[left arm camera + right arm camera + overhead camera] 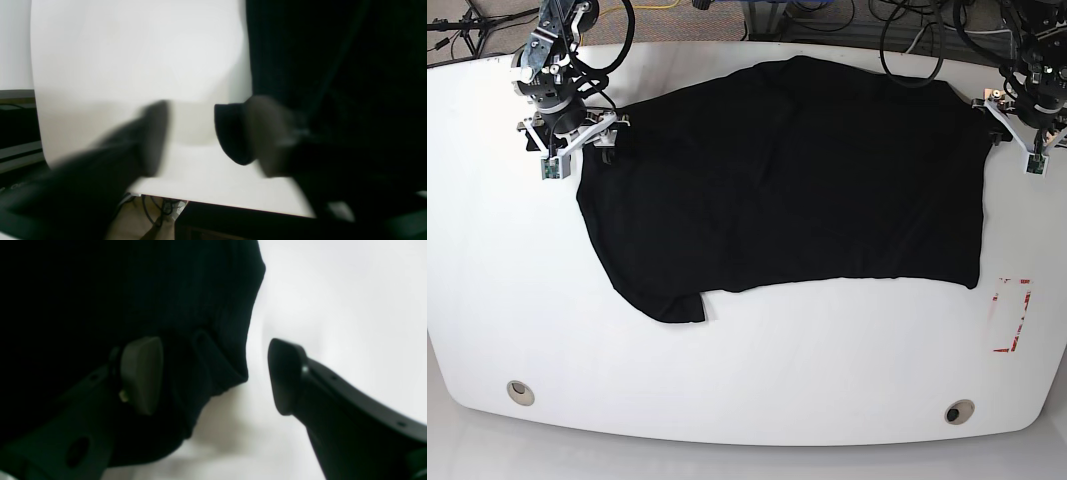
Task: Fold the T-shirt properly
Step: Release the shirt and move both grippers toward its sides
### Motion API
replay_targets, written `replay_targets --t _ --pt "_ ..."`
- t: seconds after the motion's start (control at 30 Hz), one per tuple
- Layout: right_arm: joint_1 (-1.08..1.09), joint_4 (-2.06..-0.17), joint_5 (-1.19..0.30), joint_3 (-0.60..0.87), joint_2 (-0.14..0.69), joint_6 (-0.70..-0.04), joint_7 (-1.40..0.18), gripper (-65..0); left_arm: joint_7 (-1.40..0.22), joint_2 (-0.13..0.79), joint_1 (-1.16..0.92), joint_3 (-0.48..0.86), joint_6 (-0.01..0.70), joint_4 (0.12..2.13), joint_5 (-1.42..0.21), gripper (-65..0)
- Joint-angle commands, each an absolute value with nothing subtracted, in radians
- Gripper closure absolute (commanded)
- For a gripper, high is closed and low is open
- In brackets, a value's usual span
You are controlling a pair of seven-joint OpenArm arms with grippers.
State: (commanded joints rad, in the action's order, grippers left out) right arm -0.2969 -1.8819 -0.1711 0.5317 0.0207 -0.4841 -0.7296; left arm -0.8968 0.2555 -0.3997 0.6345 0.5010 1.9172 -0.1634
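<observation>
1. the t-shirt [797,180] lies spread across the far half of the white surface [747,370], a broad black sheet with gentle wrinkles and no fold made in it yet.
2. one short flap of it, likely a sleeve, pokes out at the near left corner [672,305]; the near hem runs roughly straight from there to the right corner.
3. the right gripper [572,135] sits at the shirt's far left corner in the base view, fingers spread, not clamped on anything.
4. in the right wrist view that gripper [213,376] has one finger [141,373] over the black cloth [133,306] and the other finger [287,376] over bare white surface, with a bunched edge of the shirt lying between them and a clear gap to the outer finger.
5. the left gripper [1017,125] is at the shirt's far right corner, right at the fabric's edge.
6. its wrist view is blurred; the two fingers [153,136] stand apart, one over white surface, the other against the black cloth [333,66], with open surface [133,50] between them.
7. a small red-marked outline [1010,315] is on the surface near the right edge, just beyond the shirt's near right corner.
8. two round grommets [520,392] sit near the front edge of the surface, one at each side.
9. cables [907,20] trail on the floor behind the surface.
</observation>
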Motion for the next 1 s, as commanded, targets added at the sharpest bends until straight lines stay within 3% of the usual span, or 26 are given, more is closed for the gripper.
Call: replay_targets --t 0.33,1.0 --pt "-0.170 -1.868 -0.165 0.533 0.024 -0.483 -0.734 -47.2 -0.897 0.277 -0.378 0.634 0.506 1.952 -0.166 -54.7" --pt "0.090 -1.488 -0.163 0.533 0.102 -0.483 -0.719 -47.2 -0.897 0.282 -0.191 0.737 0.506 1.968 -0.165 -54.7"
